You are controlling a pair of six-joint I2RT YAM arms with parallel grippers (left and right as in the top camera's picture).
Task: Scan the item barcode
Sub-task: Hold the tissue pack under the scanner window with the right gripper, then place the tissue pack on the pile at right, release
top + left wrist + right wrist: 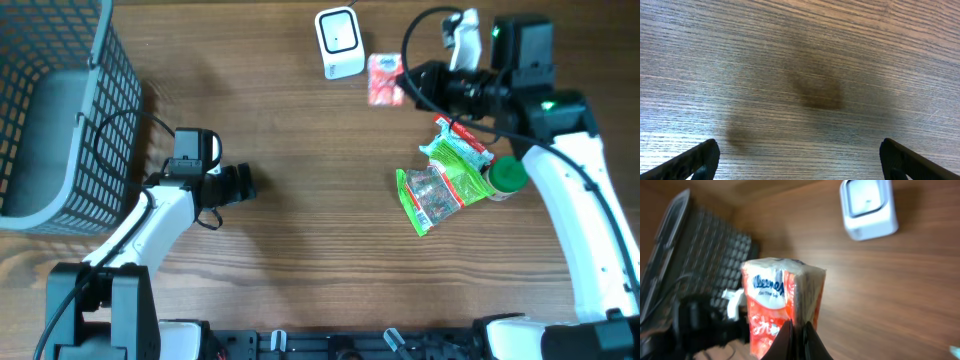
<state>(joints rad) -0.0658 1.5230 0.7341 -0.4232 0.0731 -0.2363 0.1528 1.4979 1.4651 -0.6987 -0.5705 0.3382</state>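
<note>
Sticking out ahead of the right gripper [796, 330], the tissue pack [782, 300] is pinched by one edge in its tightly closed jaws. The scanner [869, 207] stands beyond it, apart. The left gripper [799, 157] is spread wide above the table [815, 60], holding nothing.

basket [60, 110] sitting far L, scanner [339, 42] standing back ctr, tissue pack [384, 80] hanging just R of it, snack bags [445, 180] lying nearer front, bottle [508, 175] touching their R
</note>
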